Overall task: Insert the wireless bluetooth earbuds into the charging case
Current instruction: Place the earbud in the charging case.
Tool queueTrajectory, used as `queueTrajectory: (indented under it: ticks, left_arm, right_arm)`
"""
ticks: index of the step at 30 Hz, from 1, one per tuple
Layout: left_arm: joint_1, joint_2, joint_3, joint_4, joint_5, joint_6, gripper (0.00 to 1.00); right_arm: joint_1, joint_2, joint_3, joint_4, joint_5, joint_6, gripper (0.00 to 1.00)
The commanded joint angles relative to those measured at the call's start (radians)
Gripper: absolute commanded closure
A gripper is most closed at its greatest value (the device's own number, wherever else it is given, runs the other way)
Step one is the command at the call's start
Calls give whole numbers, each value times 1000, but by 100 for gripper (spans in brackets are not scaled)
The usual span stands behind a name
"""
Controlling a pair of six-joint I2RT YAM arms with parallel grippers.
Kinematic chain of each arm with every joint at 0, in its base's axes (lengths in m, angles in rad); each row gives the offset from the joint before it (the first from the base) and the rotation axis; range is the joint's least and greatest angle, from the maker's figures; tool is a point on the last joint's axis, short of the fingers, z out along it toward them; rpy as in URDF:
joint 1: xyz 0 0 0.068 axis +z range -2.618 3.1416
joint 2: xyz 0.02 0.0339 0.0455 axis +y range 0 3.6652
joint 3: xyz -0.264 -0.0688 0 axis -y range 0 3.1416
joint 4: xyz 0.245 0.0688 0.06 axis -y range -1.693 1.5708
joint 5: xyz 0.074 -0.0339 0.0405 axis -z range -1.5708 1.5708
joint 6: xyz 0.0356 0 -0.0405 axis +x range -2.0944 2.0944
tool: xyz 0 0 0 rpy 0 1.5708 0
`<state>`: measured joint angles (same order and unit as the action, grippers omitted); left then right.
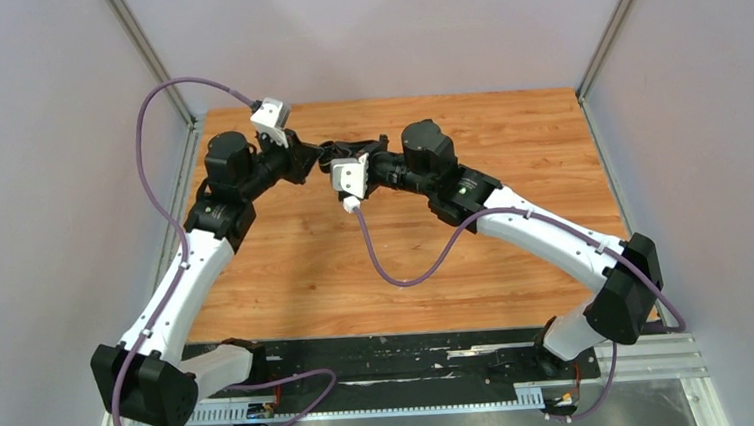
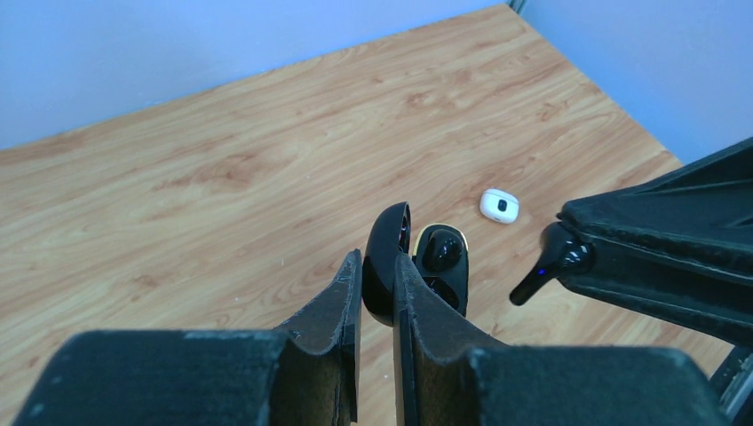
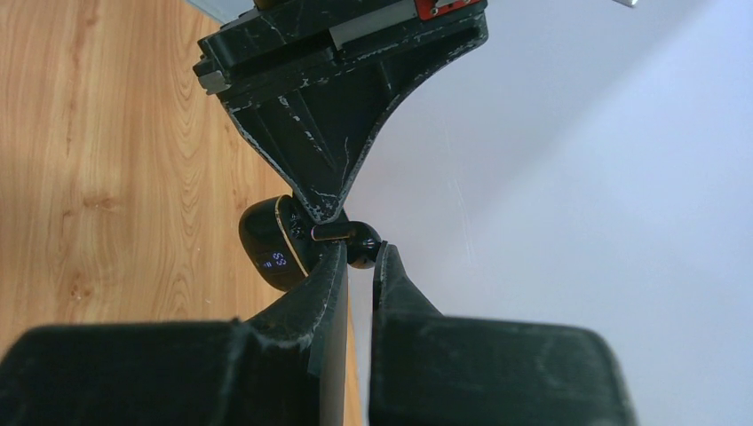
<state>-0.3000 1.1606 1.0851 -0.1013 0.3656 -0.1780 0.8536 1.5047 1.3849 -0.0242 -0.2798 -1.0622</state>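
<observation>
**Op:** Left claw [image 2: 377, 273] is sitting nearest the lens. I am clenching it on the raised lid of the black charging case [image 2: 389, 238], holding the case open above the surface [image 2: 222, 177].

**Log:** What is the right side doing?

**Op:** Right claw [image 3: 360, 257] is pinching the held black earbud [image 2: 552, 266] by its head. The stem is poking out toward the case, just beside the open base. As far as I am seeing, they are not touching.

**Log:** Anything seated?

**Op:** I am seeing one seated black earbud [image 2: 441, 252] in the base. The other well is looking vacant, though the lid and my fingers are hiding part of it.

**Log:** Progress?

**Op:** I am judging the black pair half done, with one in and one waiting at the mouth. A small white piece [image 2: 499, 205] is lying on the surface beyond the case. I cannot tell whether it is an earbud or a case. No other white items are showing in any view, so I am counting that part as not yet done.
</observation>
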Motion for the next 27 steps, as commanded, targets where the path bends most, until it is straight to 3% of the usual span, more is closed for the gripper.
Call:
queueTrajectory:
  ticks: [1,27]
  left_arm:
    - [-5,-49,-19,87,44,-6,100]
    - [-11,-90,-54,145,128,52,100]
  right_arm:
    - [11,4,34,50,-52,-71,100]
    - [34,43,45,-17,-25,-177,100]
